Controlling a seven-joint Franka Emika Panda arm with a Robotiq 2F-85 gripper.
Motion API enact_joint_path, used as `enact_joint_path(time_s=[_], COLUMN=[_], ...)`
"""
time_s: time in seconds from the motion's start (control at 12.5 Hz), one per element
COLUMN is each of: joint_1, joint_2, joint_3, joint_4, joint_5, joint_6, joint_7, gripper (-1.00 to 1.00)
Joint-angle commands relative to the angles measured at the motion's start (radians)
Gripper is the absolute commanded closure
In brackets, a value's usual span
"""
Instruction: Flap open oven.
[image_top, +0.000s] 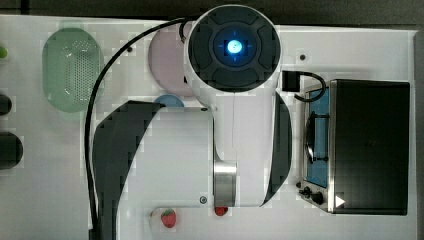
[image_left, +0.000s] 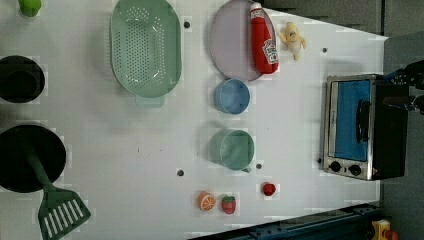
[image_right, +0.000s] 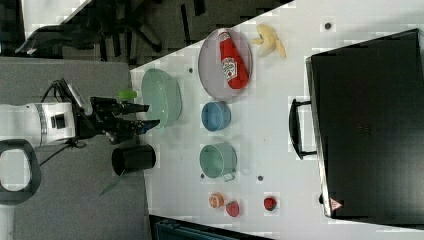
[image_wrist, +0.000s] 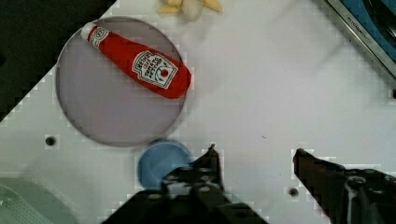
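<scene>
We're seeing end effector (image_wrist: 254, 156) hanging spread w/ nothing betw. fingers, over worktop (image_wrist: 261, 93); oven (image_wrist: 369, 28) sitting shut at 3 o'clock.

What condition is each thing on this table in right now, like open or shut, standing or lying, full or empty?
oven: door shut.
ketchup bottle: lying on the plate.
plate: holds the bottle.
blue bowl: empty.
green mug: empty.
colander: upright, empty.
tool: open, holding nothing, above the table.
spatula: standing in the black pot.
</scene>
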Motion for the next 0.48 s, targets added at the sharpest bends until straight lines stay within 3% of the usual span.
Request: enact_joint_path(time_s=[0.08,0.24,0.4,0.48], joint_1=[-0.027,-0.027,-0.027,-0.026], joint_2=[-0.238,-0.238,-0.238,-0.238], joint_3=[-0.063,-0.063,-0.062,-0.061], joint_4=[-0.111,-0.111,-0.111,-0.111], joint_5=[0.024,0.024,0.024,0.024], joint_6=[-0.158,-0.158,-0.158,-0.158], joint_7=[0.081,0.081,0.081,0.081], gripper=[-0.58,-0.99,-1.0,-0.9])
